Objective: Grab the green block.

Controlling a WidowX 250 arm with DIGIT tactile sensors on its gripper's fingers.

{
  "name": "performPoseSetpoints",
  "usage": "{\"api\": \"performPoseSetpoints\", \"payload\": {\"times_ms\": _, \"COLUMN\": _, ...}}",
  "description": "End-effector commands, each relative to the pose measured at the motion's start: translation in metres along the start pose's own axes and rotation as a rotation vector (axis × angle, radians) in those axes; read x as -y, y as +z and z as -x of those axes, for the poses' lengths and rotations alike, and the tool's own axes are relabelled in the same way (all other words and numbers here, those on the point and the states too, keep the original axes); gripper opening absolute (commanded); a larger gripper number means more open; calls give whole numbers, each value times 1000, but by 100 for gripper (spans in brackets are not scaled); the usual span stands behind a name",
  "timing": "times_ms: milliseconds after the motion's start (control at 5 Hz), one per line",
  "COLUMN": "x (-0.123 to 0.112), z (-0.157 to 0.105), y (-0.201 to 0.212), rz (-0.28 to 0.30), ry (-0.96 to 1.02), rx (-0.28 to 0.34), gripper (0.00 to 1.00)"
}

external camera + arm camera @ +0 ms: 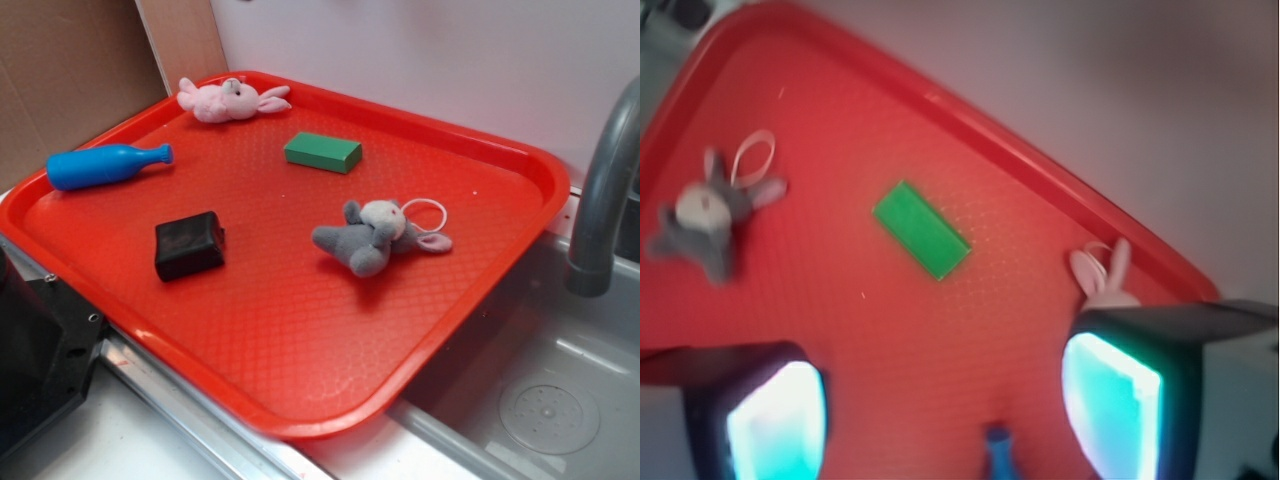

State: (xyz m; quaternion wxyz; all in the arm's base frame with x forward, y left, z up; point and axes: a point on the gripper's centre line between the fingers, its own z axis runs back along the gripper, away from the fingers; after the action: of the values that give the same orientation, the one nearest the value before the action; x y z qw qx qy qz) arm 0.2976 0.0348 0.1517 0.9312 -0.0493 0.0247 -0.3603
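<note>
- The green block [322, 152] lies flat on the red tray [300, 340], in the far half and a little toward the back rim, with bare tray surface on all four of its sides.
- In the wrist view the green block [921, 229] sits slantwise, its long axis running from upper left to lower right, ahead of the gripper [945, 415] and well apart from it.
- The gripper stands released: its two fingers [775, 420] show at the lower corners of the wrist view with a wide band of bare tray between them, and nothing is held there.
- The pink plush rabbit [230, 99] lies near the tray's far corner, close against the raised rim and apart from the block; in the wrist view the pink plush rabbit [1105, 275] is partly hidden behind the finger on the picture's right.
- The grey plush mouse [378, 234], with a white loop by its head, lies on the block's near side toward the sink edge, clear of it.
- The black block [188, 245] rests in the tray's near-left part, well apart from the green one.
- The blue toy bottle [105, 165] lies on its side by the left rim, its neck pointing toward the tray's middle.
- The tray's right rim overhangs a grey sink [545, 400], where a grey faucet [605, 200] rises beside it.
- The near half of the tray is open, unoccupied surface up to the rounded front corner.
</note>
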Motion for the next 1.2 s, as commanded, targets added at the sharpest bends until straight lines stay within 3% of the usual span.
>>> {"api": "performPoseSetpoints", "payload": {"times_ms": 0, "x": 2, "z": -4, "y": -43, "rz": 18, "ry": -388, "rx": -100, "gripper": 100}}
{"api": "performPoseSetpoints", "payload": {"times_ms": 400, "x": 17, "z": -14, "y": -72, "rz": 15, "ry": -399, "rx": -92, "gripper": 100}}
{"api": "performPoseSetpoints", "payload": {"times_ms": 600, "x": 24, "z": -20, "y": -83, "rz": -30, "ry": -388, "rx": -94, "gripper": 100}}
{"api": "performPoseSetpoints", "payload": {"times_ms": 800, "x": 22, "z": -27, "y": -95, "rz": -159, "ry": -350, "rx": -23, "gripper": 100}}
{"api": "performPoseSetpoints", "payload": {"times_ms": 1000, "x": 18, "z": -33, "y": -102, "rz": -205, "ry": -329, "rx": -1, "gripper": 100}}
